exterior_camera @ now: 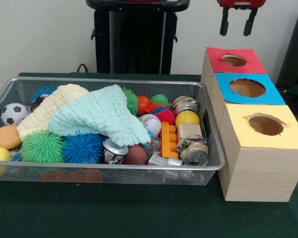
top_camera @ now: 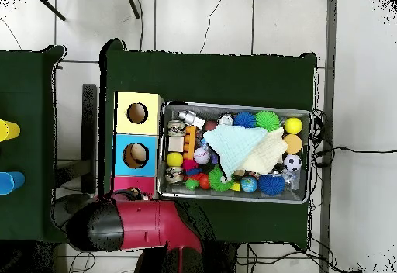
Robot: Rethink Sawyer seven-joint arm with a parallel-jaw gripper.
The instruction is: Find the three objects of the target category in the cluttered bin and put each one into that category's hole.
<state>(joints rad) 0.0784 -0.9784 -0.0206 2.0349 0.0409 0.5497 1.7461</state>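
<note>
My gripper (exterior_camera: 236, 22) hangs open and empty at the top right, high above the red-topped box (exterior_camera: 234, 60). A wire mesh bin (exterior_camera: 114, 168) holds the clutter. A mint cloth (exterior_camera: 102, 116) and a cream cloth (exterior_camera: 49, 109) cover its middle and hide what lies beneath. Crushed cans (exterior_camera: 193, 154) (exterior_camera: 114, 150) (exterior_camera: 185, 104) lie at the right and front. A soccer ball (exterior_camera: 14, 113), a baseball (exterior_camera: 150, 124), a yellow ball (exterior_camera: 187, 118), a green spiky ball (exterior_camera: 42, 146) and a blue spiky ball (exterior_camera: 83, 148) show around the cloths. In the overhead view the red arm (top_camera: 147, 223) covers the red box.
Three wooden boxes stand in a row right of the bin, each with a round hole: red, blue (exterior_camera: 247, 88) and yellow (exterior_camera: 265, 125). An orange toy brick (exterior_camera: 168, 140) and a wooden block (exterior_camera: 189, 130) lie among the cans. Two cups (top_camera: 6, 130) (top_camera: 9, 183) stand off the table.
</note>
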